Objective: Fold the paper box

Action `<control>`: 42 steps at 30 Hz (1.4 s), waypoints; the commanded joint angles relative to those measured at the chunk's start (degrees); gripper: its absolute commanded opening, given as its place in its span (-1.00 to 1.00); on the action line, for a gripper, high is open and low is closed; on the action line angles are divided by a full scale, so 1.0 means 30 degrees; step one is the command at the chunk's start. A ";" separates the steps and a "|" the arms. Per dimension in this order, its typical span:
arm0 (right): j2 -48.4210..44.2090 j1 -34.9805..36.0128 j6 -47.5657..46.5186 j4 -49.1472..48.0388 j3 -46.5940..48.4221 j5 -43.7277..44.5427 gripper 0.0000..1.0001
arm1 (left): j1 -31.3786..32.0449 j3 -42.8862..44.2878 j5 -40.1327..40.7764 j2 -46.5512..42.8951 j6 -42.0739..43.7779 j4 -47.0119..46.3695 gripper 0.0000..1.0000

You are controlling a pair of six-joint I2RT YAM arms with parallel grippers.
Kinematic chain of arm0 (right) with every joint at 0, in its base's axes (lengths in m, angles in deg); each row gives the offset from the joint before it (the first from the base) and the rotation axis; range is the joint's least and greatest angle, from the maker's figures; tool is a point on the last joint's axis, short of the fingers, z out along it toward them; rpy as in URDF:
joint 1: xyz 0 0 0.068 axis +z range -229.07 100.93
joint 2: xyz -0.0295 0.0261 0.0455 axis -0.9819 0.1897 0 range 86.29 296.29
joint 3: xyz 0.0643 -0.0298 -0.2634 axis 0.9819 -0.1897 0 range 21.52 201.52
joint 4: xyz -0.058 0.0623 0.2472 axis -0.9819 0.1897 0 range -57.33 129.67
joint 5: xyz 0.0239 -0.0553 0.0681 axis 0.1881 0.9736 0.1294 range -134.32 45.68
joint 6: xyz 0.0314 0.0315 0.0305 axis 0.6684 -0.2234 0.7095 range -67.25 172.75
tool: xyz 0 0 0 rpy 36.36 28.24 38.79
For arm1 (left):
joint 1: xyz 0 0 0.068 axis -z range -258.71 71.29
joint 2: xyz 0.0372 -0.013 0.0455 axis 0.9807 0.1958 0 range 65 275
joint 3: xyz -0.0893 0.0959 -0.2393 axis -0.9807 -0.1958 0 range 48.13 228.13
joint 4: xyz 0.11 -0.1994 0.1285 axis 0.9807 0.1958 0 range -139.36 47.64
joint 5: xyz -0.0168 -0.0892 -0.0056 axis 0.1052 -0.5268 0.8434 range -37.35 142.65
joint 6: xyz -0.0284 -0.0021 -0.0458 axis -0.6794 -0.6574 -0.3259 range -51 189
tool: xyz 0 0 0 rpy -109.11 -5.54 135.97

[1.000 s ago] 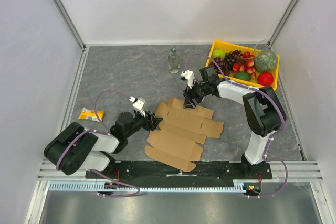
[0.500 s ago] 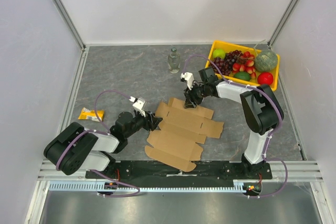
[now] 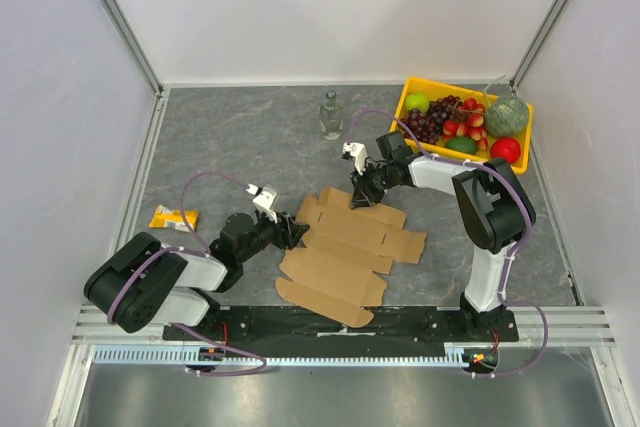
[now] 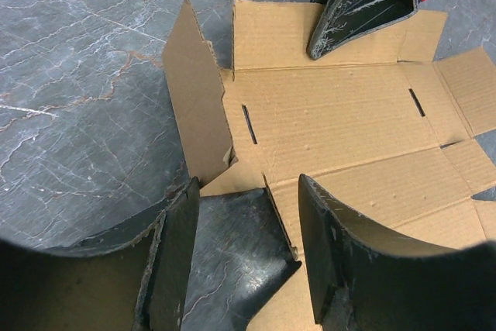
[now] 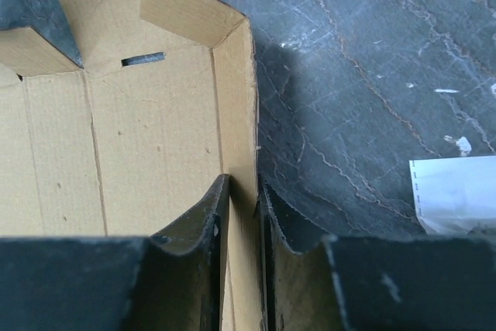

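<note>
Site obs., task: fold the box.

- Brown corrugated cardboard paper box (image 3: 350, 247): centre of the top view, on the grey marbled desk (image 3: 230, 137). It's mostly a flat die-cut sheet, not yet box-shaped.
- Right arm's fingers (image 5: 194, 230): at the sheet's upper edge in the top view. They're closed to a narrow pinch on an upright side wall (image 5: 232, 114), one finger each side and the cardboard betw. them. Judgement: the grip is there to stand that wall up along its crease.
- Left arm's fingers (image 4: 341, 246): spread wide at the sheet's left edge, holding nothing. A narrow cardboard tab lies betw. them w/o touching. The side flap (image 4: 198, 106) just ahead stands tilted up. Judgement: this arm is parked near to brace or take that flap.
- Off-task items, all apart from the sheet: yellow plastic fruit tray (image 3: 452, 89) upper right, clear bottle (image 3: 331, 115) upper centre, yellow snack packet (image 3: 174, 217) left.
- Progress est.: early. The lower panels lie flat and no tabs are slotted.
</note>
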 commanded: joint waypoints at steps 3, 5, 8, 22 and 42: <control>0.0014 0.0252 0.0169 0.0044 0.0036 -0.0273 -0.63 | 0.0085 0.0461 0.0468 0.0032 0.0495 -0.0573 0.19; -0.0161 0.0340 0.0227 0.0014 0.0036 0.0078 -0.68 | 0.0114 0.0461 0.0468 -0.0114 0.0407 -0.0544 0.19; -0.0425 0.0544 0.0169 0.0160 0.0153 0.0255 -0.84 | 0.0114 0.0490 0.0498 -0.0553 0.0290 -0.0340 0.19; -0.3469 0.2243 0.0872 -0.0014 0.0447 0.4382 -1.00 | 0.0085 0.1018 0.2546 -0.6611 -0.0414 0.4256 0.15; -1.0324 0.8453 -0.2320 -0.4405 -0.4297 1.6452 -1.00 | -0.4275 0.3332 0.6304 -1.0169 -0.1993 0.9097 0.16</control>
